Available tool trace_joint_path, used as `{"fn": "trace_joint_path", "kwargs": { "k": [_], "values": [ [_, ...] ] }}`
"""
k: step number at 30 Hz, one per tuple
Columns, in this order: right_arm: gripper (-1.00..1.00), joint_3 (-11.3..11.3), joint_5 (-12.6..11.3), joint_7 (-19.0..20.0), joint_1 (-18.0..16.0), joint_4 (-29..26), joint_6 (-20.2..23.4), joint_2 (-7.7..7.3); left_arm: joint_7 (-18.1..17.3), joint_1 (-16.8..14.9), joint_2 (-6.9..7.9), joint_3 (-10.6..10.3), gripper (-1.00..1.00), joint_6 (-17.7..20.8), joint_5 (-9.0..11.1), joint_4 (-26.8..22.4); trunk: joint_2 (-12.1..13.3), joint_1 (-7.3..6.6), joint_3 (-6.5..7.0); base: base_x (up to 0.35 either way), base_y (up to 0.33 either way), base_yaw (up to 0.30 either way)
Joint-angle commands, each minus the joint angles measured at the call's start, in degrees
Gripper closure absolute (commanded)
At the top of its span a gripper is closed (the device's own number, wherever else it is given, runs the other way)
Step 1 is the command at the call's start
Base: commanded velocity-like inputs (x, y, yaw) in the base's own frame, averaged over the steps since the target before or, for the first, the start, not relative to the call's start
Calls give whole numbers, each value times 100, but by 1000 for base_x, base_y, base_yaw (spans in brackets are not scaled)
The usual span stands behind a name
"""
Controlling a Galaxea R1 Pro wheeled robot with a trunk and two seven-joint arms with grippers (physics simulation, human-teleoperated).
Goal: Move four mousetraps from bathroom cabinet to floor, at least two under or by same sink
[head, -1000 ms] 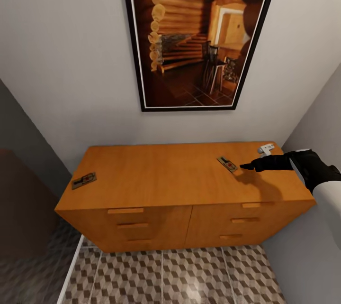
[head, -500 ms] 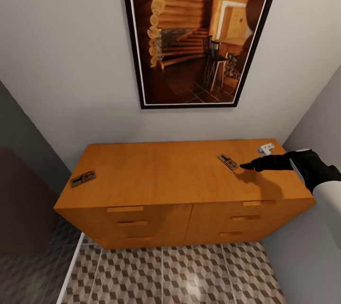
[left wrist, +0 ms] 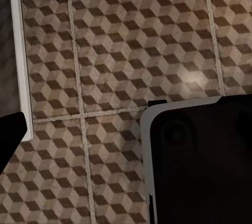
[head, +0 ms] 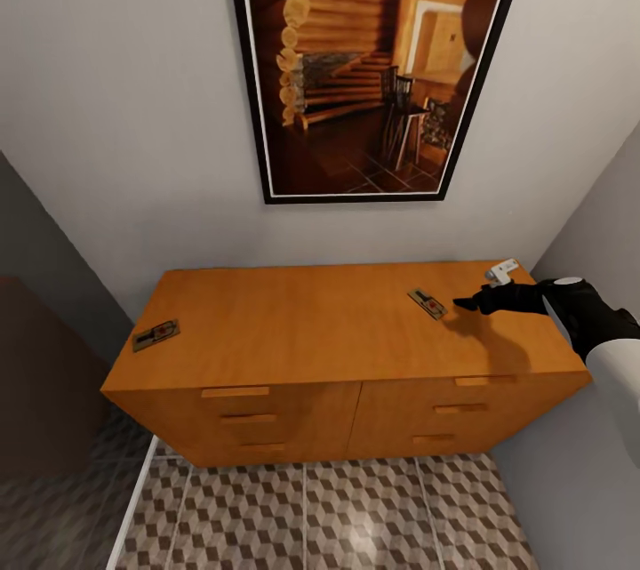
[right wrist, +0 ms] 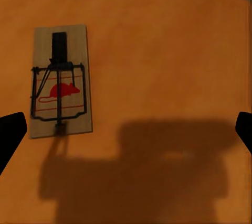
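The orange-brown cabinet (head: 302, 321) stands against the wall with all drawers shut. Two mousetraps lie on its top: one at the left end (head: 156, 335) and one right of centre (head: 428, 304). My right gripper (head: 464, 304) hovers open just right of the right-hand trap (right wrist: 59, 81), its fingertips (right wrist: 10, 132) spread wide above the cabinet top (right wrist: 168, 51). My left gripper (left wrist: 126, 135) hangs open over the cube-patterned bathroom floor (left wrist: 131, 51), holding nothing. The other two mousetraps and the sink are out of view.
A large framed picture (head: 373, 63) hangs above the cabinet. A grey side wall (head: 587, 223) closes in right of my right arm. Tiled floor (head: 356, 517) runs before the cabinet, edged by a white strip (head: 133, 508). The robot's dark body (left wrist: 205, 166) sits beneath the left arm.
My right gripper has edged a little toward the wall, staying beside the right-hand mousetrap. The view tilted slightly a second ago; the traps on the cabinet have stayed put.
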Motion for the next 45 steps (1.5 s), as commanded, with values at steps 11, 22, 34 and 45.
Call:
{"fn": "trace_joint_path", "kwargs": {
  "k": [11,22,34,45],
  "values": [
    [-100,17,21,-27,-3,-18,-4,7,-10,-10,-1,-46,-100,-33,45,22,-11,3,-10,0,28,0],
    [-100,17,8,-18,-3,-4,0,18,-10,-10,-1,-46,-100,-33,45,22,-11,3,-10,0,96,0],
    [-100,11,1,-9,-3,15,5,11,-14,-10,-1,-46,-100,-33,45,22,-11,3,-10,0,21,0],
    [-100,9,0,-2,-3,71,31,4,-11,-10,-1,-46,-100,-33,45,22,-11,3,-10,0,0,0]
  ]
}}
